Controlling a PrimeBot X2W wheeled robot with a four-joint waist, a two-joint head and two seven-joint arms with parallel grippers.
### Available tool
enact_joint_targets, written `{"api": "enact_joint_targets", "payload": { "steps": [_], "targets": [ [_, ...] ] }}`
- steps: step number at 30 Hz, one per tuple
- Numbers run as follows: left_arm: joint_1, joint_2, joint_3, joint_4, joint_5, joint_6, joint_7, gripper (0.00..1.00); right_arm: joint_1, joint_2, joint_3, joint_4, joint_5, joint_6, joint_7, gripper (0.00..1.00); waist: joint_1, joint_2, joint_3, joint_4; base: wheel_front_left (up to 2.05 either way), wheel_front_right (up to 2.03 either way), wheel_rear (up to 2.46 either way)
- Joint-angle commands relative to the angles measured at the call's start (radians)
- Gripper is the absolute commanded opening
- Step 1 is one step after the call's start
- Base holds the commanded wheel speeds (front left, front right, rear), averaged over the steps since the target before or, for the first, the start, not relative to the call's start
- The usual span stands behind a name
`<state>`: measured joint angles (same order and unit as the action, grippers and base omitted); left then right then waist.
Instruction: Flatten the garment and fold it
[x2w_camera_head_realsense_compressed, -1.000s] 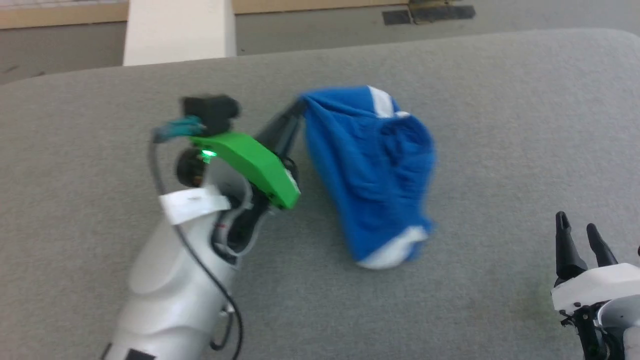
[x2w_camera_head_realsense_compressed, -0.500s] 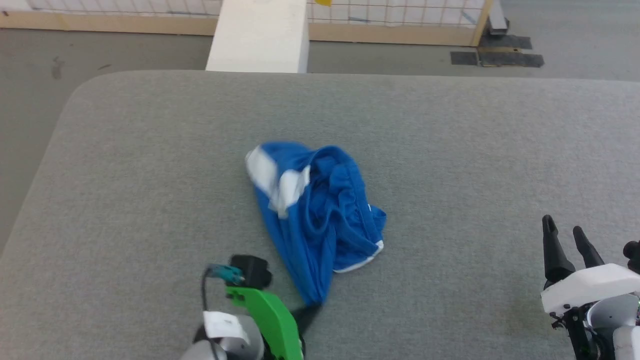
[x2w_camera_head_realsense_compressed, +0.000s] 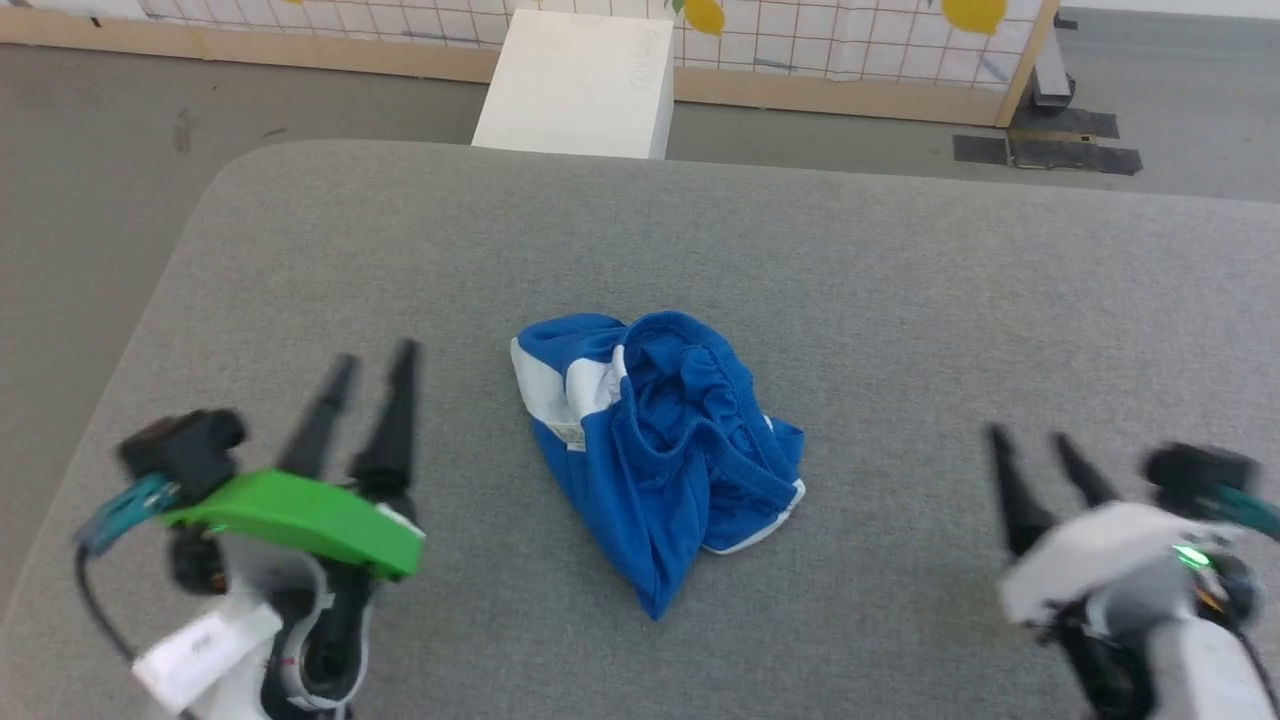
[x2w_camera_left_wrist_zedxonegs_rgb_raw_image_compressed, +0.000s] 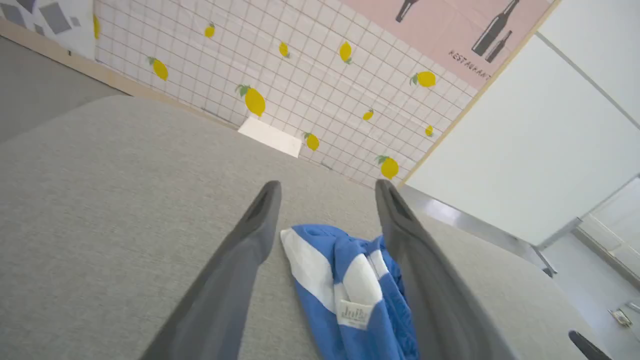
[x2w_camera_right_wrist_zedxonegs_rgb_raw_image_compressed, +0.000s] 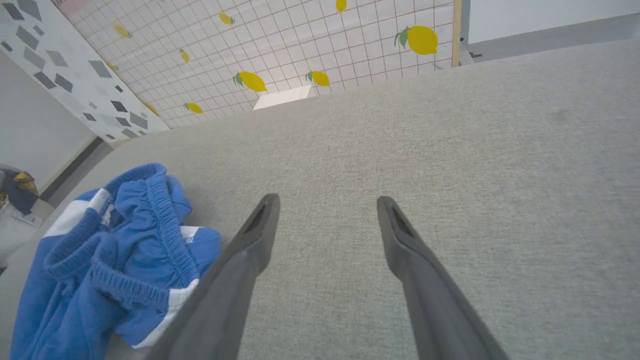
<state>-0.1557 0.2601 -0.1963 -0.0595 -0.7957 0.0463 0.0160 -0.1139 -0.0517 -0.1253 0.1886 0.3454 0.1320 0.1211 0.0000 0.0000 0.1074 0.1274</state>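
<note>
Head view has the blue shorts (x2w_camera_head_realsense_compressed: 655, 450) lying in a crumpled heap near the middle of the grey tabletop (x2w_camera_head_realsense_compressed: 900, 280). The gathered waistband is bunched on top, and the white stripes are folded over on the side that faces the left hand (x2w_camera_head_realsense_compressed: 376, 355). A small white label (x2w_camera_head_realsense_compressed: 568, 432) shows on that side. Nothing holds the shorts. The left hand is near them, fingers apart and empty. The right hand (x2w_camera_head_realsense_compressed: 1027, 436) is farther from the shorts on the opposite side, its fingers also apart and empty. Beyond the shorts, past the tabletop's far edge, a white box (x2w_camera_head_realsense_compressed: 580, 85) stands on the floor in front of a gridded wall (x2w_camera_head_realsense_compressed: 850, 40) printed with lemons.

The main risk, as I judge it, comes from the layers being tangled:
- A pinch into the heap could catch two or more layers at once, so a pull would drag the whole bundle instead of opening it.
- Both hands could end up on the same leg or the same stretch of waistband, which would twist the shorts rather than flatten them.
- The tabletop's cloth-like surface may also grip the soft fabric and leave fresh creases when it is dragged.

Counted:
- one pair of shorts
- two white bands showing on them
- one label
- two hands, each with two fingers
- one tabletop
- one white box
</note>
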Motion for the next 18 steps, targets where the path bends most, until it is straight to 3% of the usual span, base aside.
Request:
{"api": "enact_joint_targets", "payload": {
  "steps": [1,5,9,18],
  "targets": [
    [-0.003,0.012,0.017,0.018,0.056,0.004,-0.078,1.0,-0.038,0.001,0.06,-0.016,-0.016,-0.001,0.036,1.0,0.0,0.0,0.003,0.007,0.0,0.0,0.0],
    [0.018,0.016,0.067,0.076,0.16,0.03,-0.246,1.0,-0.108,0.001,0.258,-0.03,-0.048,-0.001,0.191,1.0,0.0,0.0,0.017,0.018,0.0,0.0,0.0],
    [0.035,-0.018,0.098,0.114,0.189,0.03,-0.272,1.0,-0.194,0.001,0.406,-0.008,-0.09,-0.001,0.357,1.0,0.0,0.0,0.04,0.039,0.0,0.0,0.0],
    [0.038,-0.072,0.143,0.141,0.232,-0.007,-0.277,1.0,-0.286,0.001,0.547,0.105,-0.108,-0.001,0.536,1.0,0.0,0.0,0.071,0.062,0.0,0.0,0.0]
  ]
}}
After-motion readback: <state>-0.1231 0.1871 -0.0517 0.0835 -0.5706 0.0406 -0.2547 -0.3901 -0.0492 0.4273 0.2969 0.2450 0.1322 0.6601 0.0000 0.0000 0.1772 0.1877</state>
